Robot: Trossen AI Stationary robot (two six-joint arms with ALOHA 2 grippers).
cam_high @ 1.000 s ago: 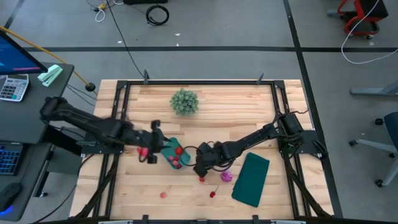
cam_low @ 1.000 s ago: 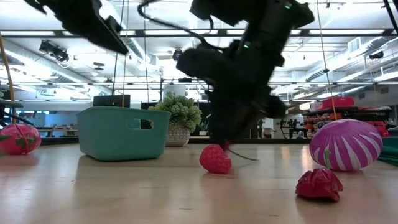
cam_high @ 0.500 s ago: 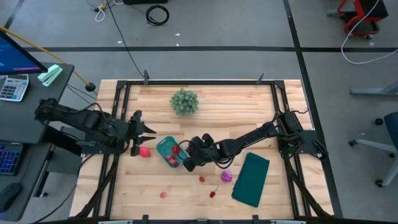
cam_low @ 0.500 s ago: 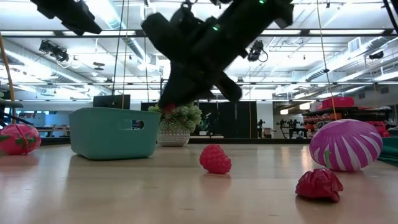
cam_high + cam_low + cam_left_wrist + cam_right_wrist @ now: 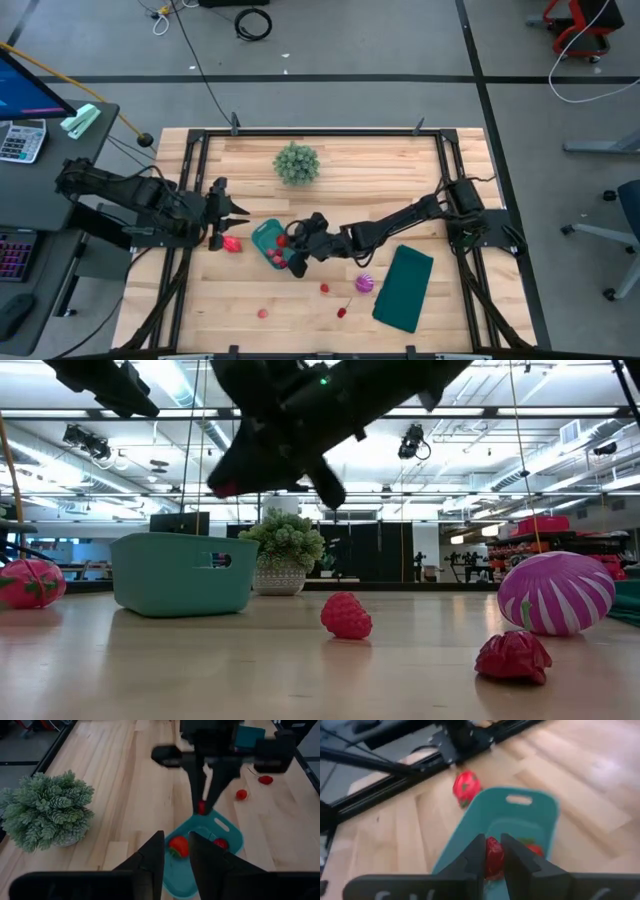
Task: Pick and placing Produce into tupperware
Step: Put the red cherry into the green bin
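**Red piece held over the tub, release still to come**

High view: the right pincer [image 5: 297,252] hangs over the teal tupperware [image 5: 262,236] near the middle of the tabletop [image 5: 400,180]. The left pincer [image 5: 226,218] waits just left of the tub, beside a pink piece [image 5: 232,244] lying on the wood. Loose red produce [image 5: 324,288] and a purple round piece [image 5: 364,284] lie nearer, to the right, next to a dark-green slab [image 5: 404,290]. A spiky green plant [image 5: 296,163] stands on the far side.

Low view: the right pincer sits well above the tub's rim, so a drop from this height could bounce the piece out.

Left wrist view: the left pincer's fingers [image 5: 150,855] stand narrowly apart and hold nothing. Beyond them the tub already holds red pieces.

Right wrist view: the right pincer is closed on a small red piece [image 5: 493,857], directly above the tub's open interior. The tub looks light and shallow; lowering carelessly could clip its wall and shove or tip it
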